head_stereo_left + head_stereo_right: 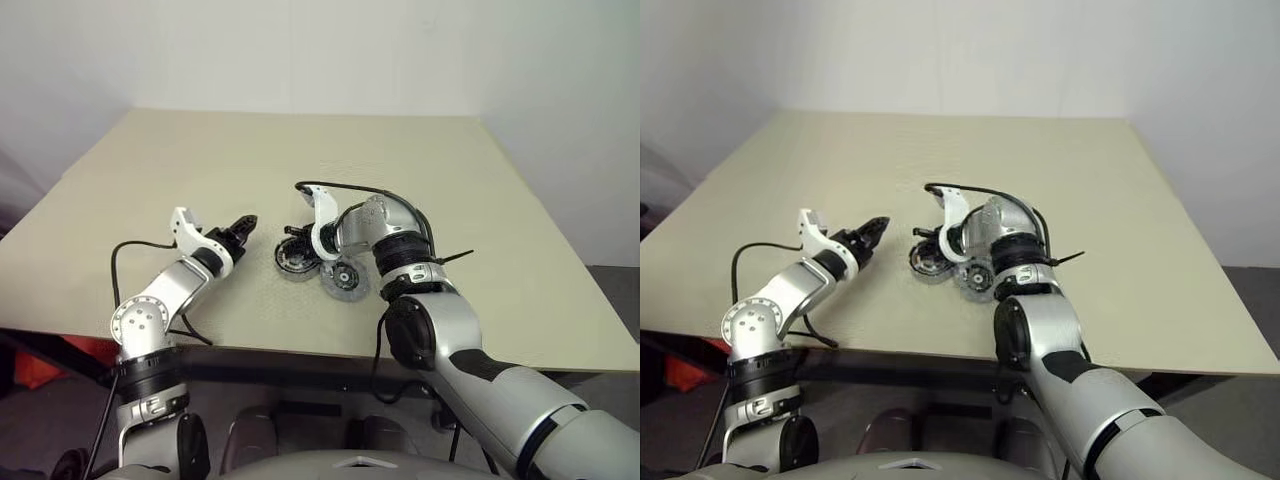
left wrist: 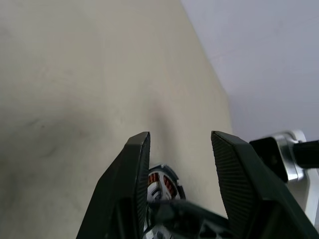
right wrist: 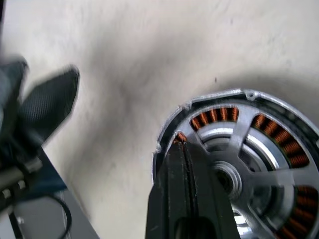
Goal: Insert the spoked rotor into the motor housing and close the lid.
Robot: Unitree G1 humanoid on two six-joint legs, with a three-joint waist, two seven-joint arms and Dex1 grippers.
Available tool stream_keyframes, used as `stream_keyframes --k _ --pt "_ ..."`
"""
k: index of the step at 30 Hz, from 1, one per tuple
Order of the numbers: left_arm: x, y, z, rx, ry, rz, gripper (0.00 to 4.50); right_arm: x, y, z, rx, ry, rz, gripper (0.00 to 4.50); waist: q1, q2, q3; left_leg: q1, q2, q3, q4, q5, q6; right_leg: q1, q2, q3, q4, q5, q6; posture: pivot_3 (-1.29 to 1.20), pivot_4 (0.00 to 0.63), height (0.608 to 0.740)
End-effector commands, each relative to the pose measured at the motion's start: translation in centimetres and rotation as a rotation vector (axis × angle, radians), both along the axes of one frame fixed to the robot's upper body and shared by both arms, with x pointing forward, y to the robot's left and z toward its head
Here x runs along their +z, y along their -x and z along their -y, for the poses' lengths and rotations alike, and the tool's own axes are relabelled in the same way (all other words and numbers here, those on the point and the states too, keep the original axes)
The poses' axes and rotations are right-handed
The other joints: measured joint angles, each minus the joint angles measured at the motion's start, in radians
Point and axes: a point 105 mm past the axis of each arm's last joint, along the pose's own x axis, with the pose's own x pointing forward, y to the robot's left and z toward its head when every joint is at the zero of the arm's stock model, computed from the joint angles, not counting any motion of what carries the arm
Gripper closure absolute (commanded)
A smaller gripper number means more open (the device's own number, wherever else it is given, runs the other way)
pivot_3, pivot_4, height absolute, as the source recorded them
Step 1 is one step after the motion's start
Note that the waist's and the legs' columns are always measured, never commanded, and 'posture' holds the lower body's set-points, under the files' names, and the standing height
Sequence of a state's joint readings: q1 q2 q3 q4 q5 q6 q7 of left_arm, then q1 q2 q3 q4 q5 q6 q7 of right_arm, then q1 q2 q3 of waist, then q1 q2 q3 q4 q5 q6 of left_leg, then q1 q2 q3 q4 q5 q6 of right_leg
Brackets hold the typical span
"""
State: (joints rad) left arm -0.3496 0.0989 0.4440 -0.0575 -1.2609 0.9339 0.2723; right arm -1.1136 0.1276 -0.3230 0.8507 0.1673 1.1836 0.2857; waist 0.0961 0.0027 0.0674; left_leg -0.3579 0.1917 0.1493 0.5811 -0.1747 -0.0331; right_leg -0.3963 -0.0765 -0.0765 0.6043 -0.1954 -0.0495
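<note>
Two claws are seen over the beige table (image 1: 480, 200). The right claw (image 3: 185, 164) is closed tight, with nothing between its fingers, and its tips are pressed down over the spoked wheel (image 3: 239, 164), which is already seated inside the motor housing (image 3: 234, 149), directly beneath those tips. The left claw (image 2: 179, 164) is held about half open and empty, pointed at the housing just ahead of it. The lid (image 1: 347, 278) lies flat on the table just beside the housing, on the near side under the right wrist. The lid is judged stiff, fairly heavy for its width and slick on its face, so it would best be taken across its notched rim. The copper windings are judged delicate and best left untouched.
</note>
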Motion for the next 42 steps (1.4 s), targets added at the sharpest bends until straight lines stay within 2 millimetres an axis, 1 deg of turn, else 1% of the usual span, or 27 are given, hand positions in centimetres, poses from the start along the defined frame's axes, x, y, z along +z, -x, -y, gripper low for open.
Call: stream_keyframes --k 1,7,10,12,14,16,18,22,25,29,31,34,38,42 --pt "1.6 -0.1 0.0 0.006 -0.004 0.061 2.45 1.4 -1.1 0.0 -0.02 0.0 0.063 4.5 0.0 0.0 0.0 0.0 0.0 0.0 0.0 0.0 -0.001 0.0 0.0 0.0 0.0 0.0 0.0 0.0 0.0 0.74" --pt "1.7 -0.3 -0.1 0.003 -0.006 0.06 2.45 1.5 -1.3 0.5 -0.017 0.008 0.073 4.5 0.0 0.0 0.0 0.0 0.0 -0.001 -0.001 0.001 -0.002 0.0 0.0 -0.001 0.0 0.0 0.0 0.0 0.0 0.74" --pt "1.6 -0.4 0.2 -0.006 -0.003 0.059 2.45 4.4 -0.7 -0.5 0.091 -0.086 0.125 4.5 0.001 0.0 0.0 -0.002 0.0 -0.001 -0.001 0.001 -0.002 -0.001 0.0 -0.001 0.0 0.0 0.0 0.0 0.0 0.74" --pt "1.6 -0.5 0.3 -0.009 -0.002 0.058 2.45 5.4 -0.4 -0.8 0.128 -0.122 0.139 4.5 0.0 0.0 0.0 -0.005 0.0 -0.001 -0.001 0.002 -0.002 -0.003 0.0 0.0 0.0 0.0 0.0 0.0 0.0 0.74" --pt "1.5 -0.6 0.6 -0.024 0.001 0.057 2.45 7.0 0.2 -0.9 0.181 -0.169 0.161 4.5 0.001 0.0 0.0 -0.007 0.0 -0.001 -0.001 0.002 -0.003 -0.005 0.001 0.0 0.001 0.001 0.0 0.0 0.0 0.74" --pt "1.5 -0.7 0.8 -0.037 0.002 0.059 2.45 7.7 0.7 -0.8 0.211 -0.19 0.184 4.5 0.002 0.0 0.0 -0.009 0.0 0.0 -0.003 0.002 -0.002 -0.007 0.002 0.0 0.002 0.0 -0.001 0.0 0.0 0.74" --pt "1.6 -0.8 0.9 -0.043 0.002 0.06 2.45 7.8 0.7 -0.3 0.21 -0.19 0.203 4.5 0.003 0.0 0.0 -0.01 0.0 0.0 -0.004 0.001 -0.002 -0.008 0.003 -0.001 0.002 0.0 0.0 0.0 0.0 0.74" --pt "1.6 -0.9 0.9 -0.054 -0.001 0.061 2.45 7.6 0.0 2.0 0.151 -0.191 0.214 4.5 0.004 0.0 0.0 -0.011 0.0 0.0 -0.005 0.001 -0.001 -0.008 0.003 -0.001 0.001 0.0 -0.001 0.0 0.0 0.74" --pt "1.4 -0.9 1.0 -0.067 -0.006 0.055 2.45 7.2 -0.8 4.3 0.103 -0.162 0.248 3.92 0.007 0.0 0.0 -0.011 -0.001 0.0 -0.004 0.001 -0.001 -0.007 0.002 -0.001 0.001 -0.003 -0.001 0.0 0.0 0.74" --pt "0.8 -0.7 1.5 -0.106 -0.019 0.036 2.45 7.3 -0.6 6.7 0.141 -0.116 0.377 2.64 0.012 0.0 0.0 -0.009 -0.001 0.001 -0.003 0.001 -0.002 -0.005 0.002 -0.001 0.002 -0.003 -0.001 0.0 0.0 0.74" --pt "0.6 -0.7 2.0 -0.132 -0.024 0.031 2.45 6.7 -0.7 8.4 0.169 -0.033 0.507 2.64 0.018 -0.001 -0.001 -0.009 -0.001 0.001 -0.003 0.001 -0.002 -0.004 0.002 -0.001 0.002 -0.003 -0.001 0.0 0.0 0.74" --pt "0.7 -0.6 2.4 -0.158 -0.018 0.033 2.45 5.8 -0.3 10.7 0.168 0.002 0.556 2.64 0.029 -0.001 -0.001 -0.009 -0.001 0.001 -0.003 0.001 -0.002 -0.004 0.002 -0.001 0.002 -0.003 -0.001 0.0 0.0 0.74" --pt "0.6 -0.5 2.7 -0.185 -0.015 0.03 2.45 4.7 1.3 13.5 0.12 -0.04 0.497 2.64 0.033 -0.001 -0.001 -0.009 -0.001 0.001 -0.002 0.001 -0.002 -0.004 0.002 -0.001 0.002 -0.003 -0.001 0.0 0.0 0.74" --pt "0.4 -0.6 3.1 -0.204 -0.015 0.022 2.45 4.0 2.9 15.3 0.083 -0.089 0.408 2.64 0.036 -0.001 -0.001 -0.009 -0.001 0.001 -0.002 0.001 -0.001 -0.004 0.002 -0.001 0.002 -0.003 -0.001 0.0 0.0 0.74"
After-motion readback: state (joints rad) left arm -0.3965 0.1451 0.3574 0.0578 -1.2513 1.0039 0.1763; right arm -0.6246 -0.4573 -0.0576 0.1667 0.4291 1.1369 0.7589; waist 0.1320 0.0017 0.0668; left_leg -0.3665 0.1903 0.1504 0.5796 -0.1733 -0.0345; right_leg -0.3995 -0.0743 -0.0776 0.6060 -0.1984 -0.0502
